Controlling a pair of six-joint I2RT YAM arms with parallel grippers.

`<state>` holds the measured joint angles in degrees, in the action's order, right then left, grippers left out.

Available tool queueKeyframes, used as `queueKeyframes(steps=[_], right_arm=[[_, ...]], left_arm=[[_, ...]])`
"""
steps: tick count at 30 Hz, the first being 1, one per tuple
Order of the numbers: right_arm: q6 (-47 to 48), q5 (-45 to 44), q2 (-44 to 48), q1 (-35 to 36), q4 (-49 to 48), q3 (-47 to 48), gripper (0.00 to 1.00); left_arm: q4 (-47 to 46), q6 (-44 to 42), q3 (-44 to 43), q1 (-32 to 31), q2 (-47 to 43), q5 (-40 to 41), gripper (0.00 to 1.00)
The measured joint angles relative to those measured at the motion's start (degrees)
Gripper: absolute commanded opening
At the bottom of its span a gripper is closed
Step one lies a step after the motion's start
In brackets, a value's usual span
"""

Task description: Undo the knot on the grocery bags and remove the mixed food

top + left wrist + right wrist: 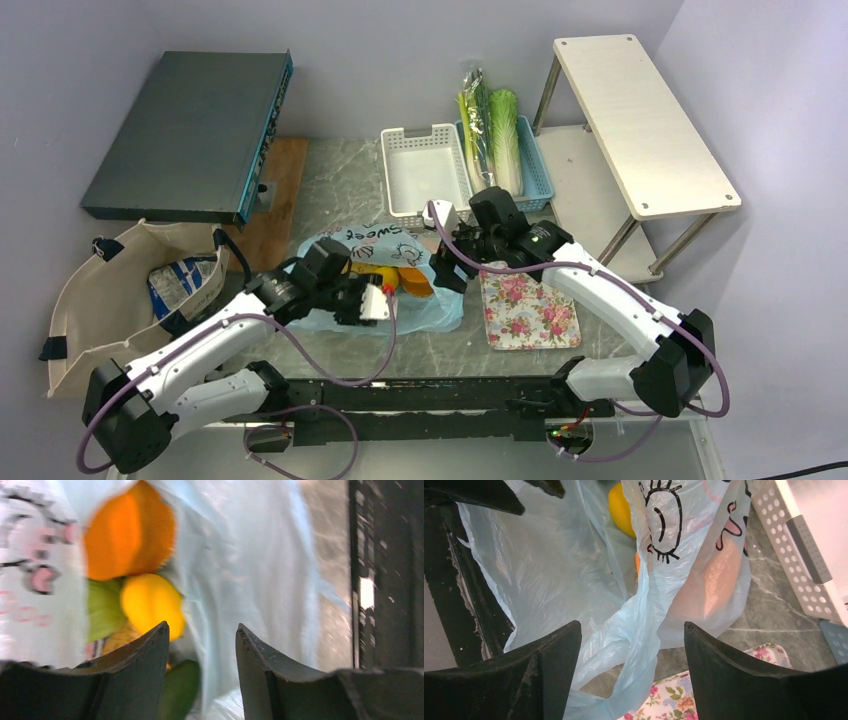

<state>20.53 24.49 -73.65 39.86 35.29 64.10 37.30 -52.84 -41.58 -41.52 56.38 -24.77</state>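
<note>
The light-blue plastic bag with black lettering lies mid-table with its mouth open; I see no knot in any view. Inside it are an orange chunk, a yellow piece and green pieces. My left gripper is open at the bag's near side, its fingers astride thin plastic. My right gripper is open at the bag's right edge, with a loose handle loop lying between its fingers. The beige tote at the left holds a blue chip bag. Green stalks and napa cabbage lie in the blue basket.
A white basket and a blue basket stand behind the bag. A floral tray lies to its right. A black box on a wooden board is at the back left. A white shelf is at the right.
</note>
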Motion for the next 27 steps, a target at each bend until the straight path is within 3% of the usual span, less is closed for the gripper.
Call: queueKeyframes(steps=[4,6,8,12,14,18,21,27], right_arm=[[-0.7,-1.1,0.1,0.0,-1.4,0.0,0.84],[-1.1,-2.0,0.1,0.0,-2.2,0.0,0.78],[-1.2,-2.5,-0.2,0.0,-3.0,0.0,0.57],[-1.2,-3.3,-1.9,-0.2,-3.8,0.2,0.18],[-1.3,-3.6,-2.9,-0.5,-4.1,0.6,0.0],[-2.1,-4.8,-3.9,-3.1,-5.4,2.1,0.0],[-3.0,-5.2,-3.8,-5.0,-6.7,2.8,0.0],[-4.0,-2.6,-1.8,-5.9,-7.6,2.7,0.0]], left_arm=[[-5.8,5.6,-4.0,2.7,3.6,0.8,0.49],[-7.8,7.2,-5.9,5.8,7.4,0.9,0.49],[-9.7,8.6,-7.6,9.0,10.9,1.1,0.5],[-14.4,11.6,-10.8,13.9,16.4,2.5,0.69],[-17.7,13.0,-11.2,15.0,17.5,3.6,0.71],[-21.3,13.6,-11.1,15.2,17.2,3.5,0.67],[-23.3,11.6,-8.4,15.3,14.1,0.8,0.56],[-16.1,0.7,-4.2,15.1,7.4,-4.9,0.45]])
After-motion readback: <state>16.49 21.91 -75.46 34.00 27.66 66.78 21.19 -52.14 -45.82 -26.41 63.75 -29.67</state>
